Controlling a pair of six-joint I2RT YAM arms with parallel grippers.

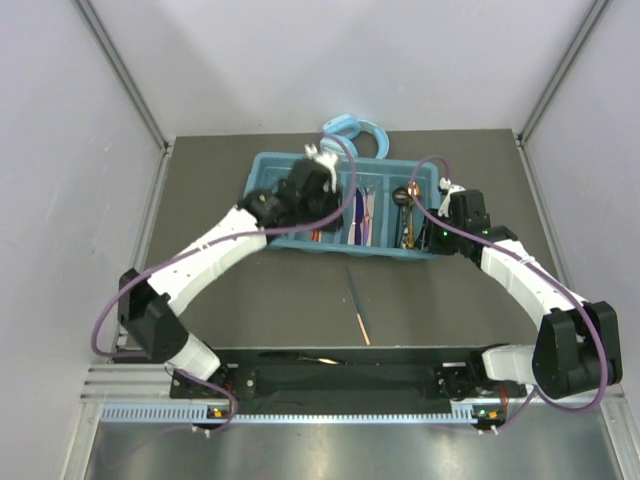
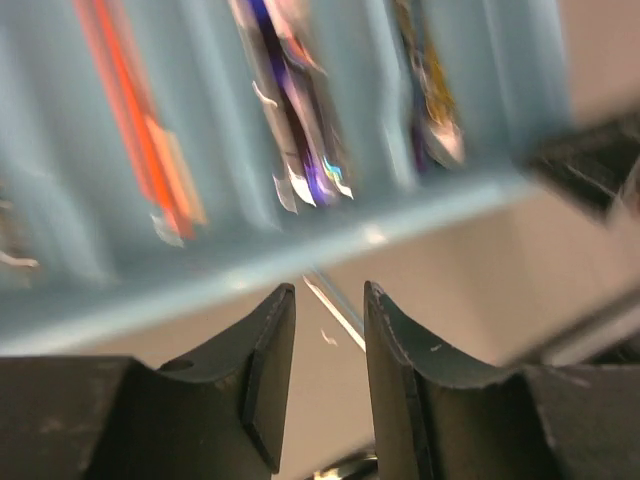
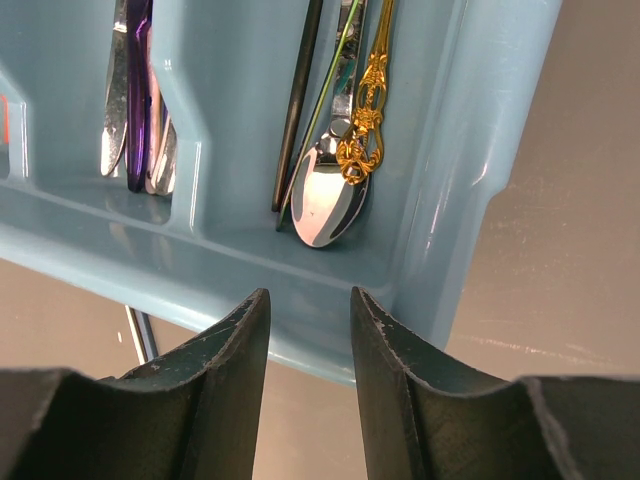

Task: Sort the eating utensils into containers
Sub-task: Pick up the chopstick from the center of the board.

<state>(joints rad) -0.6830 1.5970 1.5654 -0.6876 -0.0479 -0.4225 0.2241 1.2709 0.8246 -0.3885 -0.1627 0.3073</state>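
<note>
The teal tray [image 1: 330, 247] lies across the table's far middle. My left gripper [image 1: 305, 190] hovers open over its left half with nothing between the fingers. The blurred left wrist view shows my left gripper [image 2: 328, 290] above the tray rim [image 2: 250, 270], with orange chopsticks [image 2: 140, 150] and purple knives [image 2: 300, 120] in separate compartments. My right gripper [image 1: 447, 222] stands open and empty at the tray's right end. In the right wrist view, my right gripper [image 3: 308, 295] is near a silver spoon [image 3: 325, 195] and a gold handle [image 3: 365, 120]. Two slim sticks lie on the table.
Light blue headphones [image 1: 355, 130] lie just behind the tray. Grey walls close in the table on the left, right and back. The arm bases and a black rail run along the near edge.
</note>
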